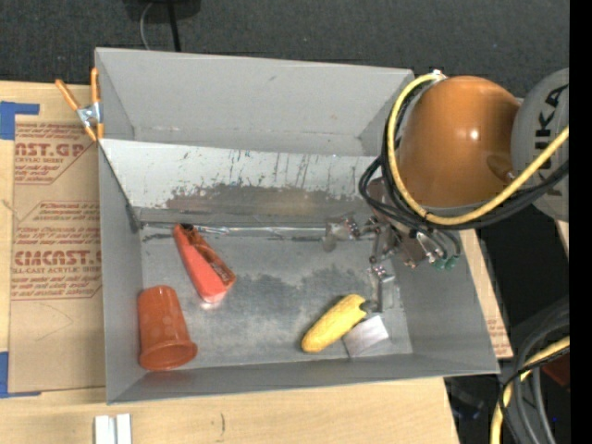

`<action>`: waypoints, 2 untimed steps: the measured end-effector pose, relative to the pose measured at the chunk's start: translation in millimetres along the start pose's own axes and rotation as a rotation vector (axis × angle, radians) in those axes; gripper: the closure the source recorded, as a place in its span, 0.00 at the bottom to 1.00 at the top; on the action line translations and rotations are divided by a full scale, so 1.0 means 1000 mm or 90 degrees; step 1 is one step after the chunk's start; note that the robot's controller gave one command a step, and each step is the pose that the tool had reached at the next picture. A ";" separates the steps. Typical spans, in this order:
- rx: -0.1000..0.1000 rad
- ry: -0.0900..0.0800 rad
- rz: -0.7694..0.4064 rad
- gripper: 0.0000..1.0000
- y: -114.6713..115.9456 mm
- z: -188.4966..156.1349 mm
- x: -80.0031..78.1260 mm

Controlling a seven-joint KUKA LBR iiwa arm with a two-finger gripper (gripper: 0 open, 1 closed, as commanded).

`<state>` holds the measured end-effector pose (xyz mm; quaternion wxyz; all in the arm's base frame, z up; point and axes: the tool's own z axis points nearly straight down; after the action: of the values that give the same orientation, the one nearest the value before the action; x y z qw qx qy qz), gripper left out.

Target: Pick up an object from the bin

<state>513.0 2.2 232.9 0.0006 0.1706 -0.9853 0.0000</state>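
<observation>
Wrist cover: orange cover (458, 141), a domed shell ringed by yellow and black cables (400, 128), hides most of the arm's wrist and the bin's right wall.
Gripper: gripper (380, 294) points down at the bin's front right; its upper part is lost in brackets and wires.
Jaws: cannot tell whether apart or together.
Nearest thing: yellow corn cob (333, 323), lying slantwise on the floor, its right end just beside the gripper tip; contact unclear.
Beside it: pale grey flat piece (368, 334) touching the cob's right end, kind hard to make out.
Left side: orange cup (165, 329) on its side; red-orange tool (203, 265) further back.
Bin: bin (240, 100), grey with a scuffed floor.
</observation>
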 end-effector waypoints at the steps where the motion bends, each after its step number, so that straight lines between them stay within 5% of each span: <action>1: 0.000 -0.005 0.067 0.00 -0.009 0.025 0.010; 2: -0.001 0.000 0.013 0.00 -0.014 0.061 0.013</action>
<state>505.4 -15.8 172.4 0.0010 0.1605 -0.9870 -0.0005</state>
